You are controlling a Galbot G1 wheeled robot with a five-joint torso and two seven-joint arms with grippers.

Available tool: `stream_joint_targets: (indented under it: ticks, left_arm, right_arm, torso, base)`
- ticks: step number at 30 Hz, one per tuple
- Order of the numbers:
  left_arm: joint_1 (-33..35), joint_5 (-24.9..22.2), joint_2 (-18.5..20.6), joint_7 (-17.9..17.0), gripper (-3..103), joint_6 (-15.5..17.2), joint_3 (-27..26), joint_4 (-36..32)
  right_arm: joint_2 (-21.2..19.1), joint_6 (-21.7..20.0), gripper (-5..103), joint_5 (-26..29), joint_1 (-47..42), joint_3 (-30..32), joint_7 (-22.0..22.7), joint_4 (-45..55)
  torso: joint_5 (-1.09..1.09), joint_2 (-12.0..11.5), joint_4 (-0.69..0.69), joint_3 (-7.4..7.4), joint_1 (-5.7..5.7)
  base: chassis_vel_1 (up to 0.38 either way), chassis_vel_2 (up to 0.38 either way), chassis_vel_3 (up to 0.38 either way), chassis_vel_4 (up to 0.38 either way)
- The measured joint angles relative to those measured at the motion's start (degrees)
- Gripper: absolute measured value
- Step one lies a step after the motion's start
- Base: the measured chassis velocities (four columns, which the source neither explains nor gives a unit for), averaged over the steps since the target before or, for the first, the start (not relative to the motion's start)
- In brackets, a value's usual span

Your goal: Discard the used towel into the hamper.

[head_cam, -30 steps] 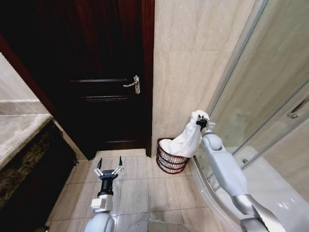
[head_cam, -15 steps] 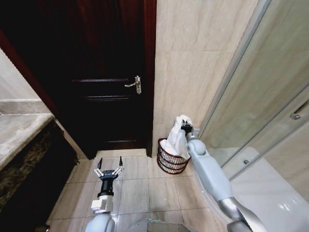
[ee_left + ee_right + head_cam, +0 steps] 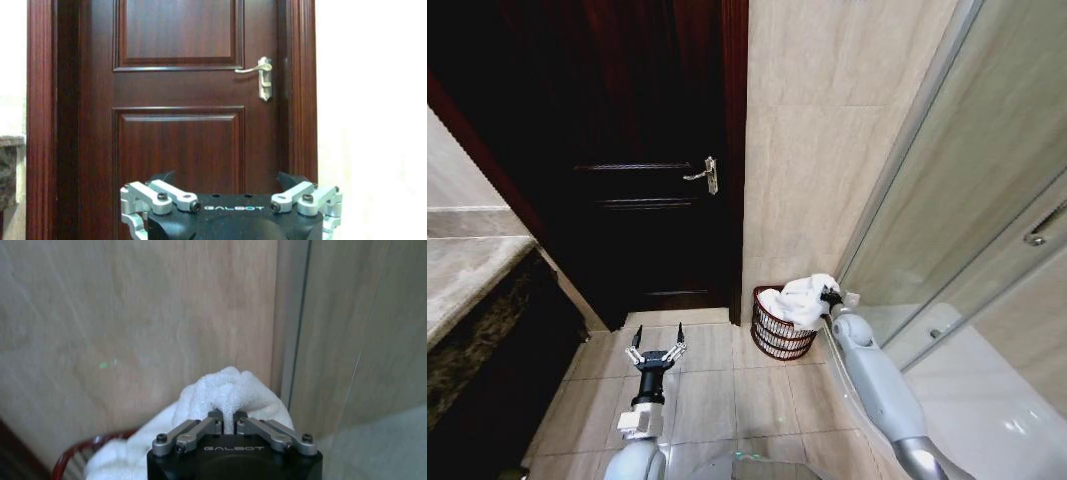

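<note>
The white towel (image 3: pixel 799 298) is heaped over the rim of the dark red wire hamper (image 3: pixel 777 335), which stands on the floor against the tiled wall. My right gripper (image 3: pixel 831 295) sits at the hamper's right rim, shut on the towel's upper fold. In the right wrist view its fingers (image 3: pixel 215 420) pinch the towel (image 3: pixel 227 390), with the hamper rim (image 3: pixel 80 452) below. High over the floor tiles, left of the hamper, my left gripper (image 3: pixel 657 343) hangs open and holds nothing; its wrist view shows the gripper (image 3: pixel 227 184) facing the door.
A dark wooden door (image 3: pixel 642 150) with a metal handle (image 3: pixel 704 173) is shut, left of the hamper. A glass shower enclosure (image 3: pixel 967 230) curves along the right. A stone counter (image 3: pixel 467 270) juts in at the left. Beige floor tiles (image 3: pixel 717 390) lie open in front.
My right gripper has come down with the towel, from above the hamper to its right rim. The towel has gone from hanging long to lying bunched in the hamper. The left arm stays put.
</note>
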Motion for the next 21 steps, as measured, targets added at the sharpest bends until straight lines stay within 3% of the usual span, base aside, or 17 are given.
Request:
stream_joint_targets:
  ticks: [4, 9, 21]
  left_arm:
    - [-0.02, 0.0, 0.05, 0.03, 100, 0.33, -0.09, -0.18]
    - [-0.02, -0.04, -0.24, 0.28, 100, 1.45, 0.09, -0.24]
    - [-0.41, 0.51, -1.17, 2.12, 100, 2.51, 0.77, 0.09]
  right_arm:
    - [-0.31, -5.77, 7, -0.23, -1.07, 0.07, -2.64, 1.15]
    - [-0.39, -9.03, 7, -2.26, -2.39, -0.46, -6.56, 1.88]
    - [-0.29, -4.08, 7, -9.63, -3.42, -1.64, -10.29, 2.58]
  torso:
    - [0.0, 0.0, 0.0, 0.0, 0.0]
    - [-0.01, 0.0, 0.0, 0.0, 0.0]
    - [0.0, 0.0, 0.0, 0.0, 0.0]
  base:
    - [0.0, 0.0, 0.0, 0.0]
    - [0.0, 0.0, 0.0, 0.0]
    - [0.0, 0.0, 0.0, 0.0]
